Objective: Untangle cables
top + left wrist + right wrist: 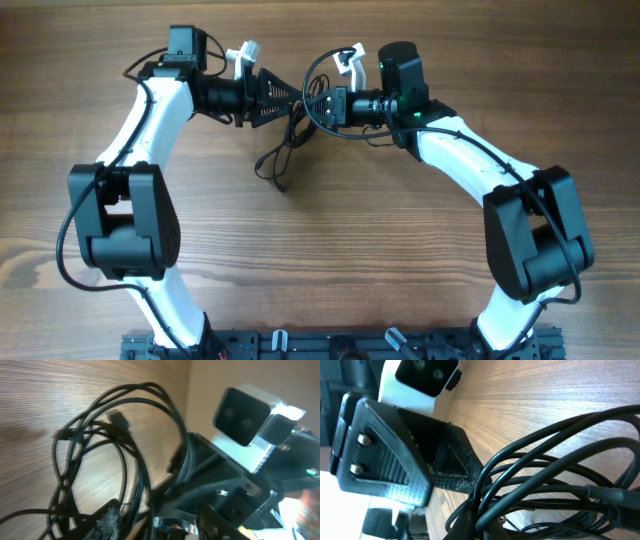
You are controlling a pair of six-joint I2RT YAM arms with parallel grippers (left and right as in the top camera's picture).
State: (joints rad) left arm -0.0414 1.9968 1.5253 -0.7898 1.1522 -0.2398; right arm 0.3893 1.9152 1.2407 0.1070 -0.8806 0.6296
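The cables [283,152] are thin black cords bunched between my two grippers at the far middle of the table, with loose loops trailing toward me. My left gripper [296,97] is part open around the bundle from the left. My right gripper [318,106] is shut on it from the right, almost touching the left one. In the left wrist view the cables [95,440] form several overlapping loops with a small plug [118,419], and they run down between the fingers [160,521]. In the right wrist view the cables [560,460] cross the jaws [505,525].
The wooden table [350,250] lies under everything. The right arm's wrist camera [245,415] is close in front of my left gripper. The left gripper's black ribbed fingers [385,465] fill the left of the right wrist view. Both arm bases stand at the near edge.
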